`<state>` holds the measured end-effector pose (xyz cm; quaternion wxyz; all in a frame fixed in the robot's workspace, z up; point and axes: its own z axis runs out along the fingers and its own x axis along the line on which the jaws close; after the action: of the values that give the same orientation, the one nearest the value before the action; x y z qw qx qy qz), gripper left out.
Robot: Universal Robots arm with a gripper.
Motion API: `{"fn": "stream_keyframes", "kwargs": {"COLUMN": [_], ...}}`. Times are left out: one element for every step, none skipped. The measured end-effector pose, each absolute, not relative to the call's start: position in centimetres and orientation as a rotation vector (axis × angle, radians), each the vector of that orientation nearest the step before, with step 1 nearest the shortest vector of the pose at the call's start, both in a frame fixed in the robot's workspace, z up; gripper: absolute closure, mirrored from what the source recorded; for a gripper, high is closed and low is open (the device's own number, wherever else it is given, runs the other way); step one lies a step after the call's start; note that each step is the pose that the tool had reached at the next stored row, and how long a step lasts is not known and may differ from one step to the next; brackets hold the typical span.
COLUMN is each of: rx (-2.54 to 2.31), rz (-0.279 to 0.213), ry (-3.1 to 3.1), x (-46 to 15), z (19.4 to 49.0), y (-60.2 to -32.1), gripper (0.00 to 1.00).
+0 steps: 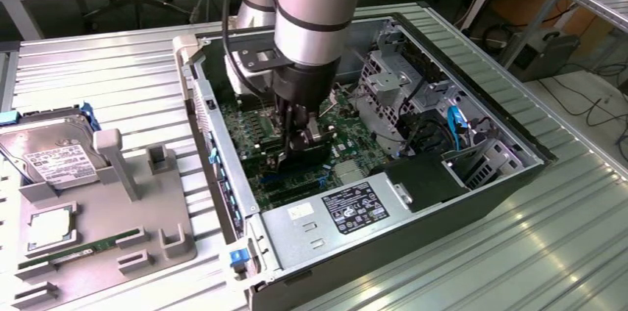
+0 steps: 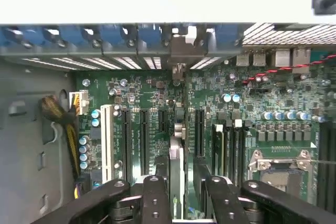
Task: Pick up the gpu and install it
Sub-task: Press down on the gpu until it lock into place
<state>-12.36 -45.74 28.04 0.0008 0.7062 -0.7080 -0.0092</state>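
Exterior view: the arm reaches down into the open computer case, its gripper opening around the gpu on the green motherboard

Wrist view, looking down between the fingers: the gpu stands on edge, seen as a thin strip loose between the two black pads, with its metal bracket end up against the row of rear slot covers, lined up with the gap between two black expansion slots on the motherboard. Outside the case, on the exterior view's left, a grey parts tray holds a silver hard drive and a narrow green RAM stick
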Motion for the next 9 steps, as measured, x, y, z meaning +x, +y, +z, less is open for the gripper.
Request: {"fn": "stream_keyframes", "kwargs": {"rx": [2.217,2.217,2.217,2.216,2.216,2.218,2.217,2.216,2.217], "rz": [-0.028,-0.028,-0.027,-0.026,-0.027,-0.028,-0.027,-0.027,-0.027], "ry": [-2.223,-2.223,-2.222,-2.221,-2.222,-2.224,-2.223,-2.222,-2.222], "x": [-12.4,-12.4,-13.0,-13.4,-13.4,-13.3,-13.4,-13.4,-13.4], "z": [28.4,28.3,27.5,26.7,26.9,27.3,27.9,28.4,29.0], "y": [-45.6,-45.1,-45.0,-45.0,-44.9,-44.9,-45.0,-45.0,-45.0], "gripper": [0.81,0.89,0.89,0.89,0.89,0.89,0.89,0.89,0.89]}}
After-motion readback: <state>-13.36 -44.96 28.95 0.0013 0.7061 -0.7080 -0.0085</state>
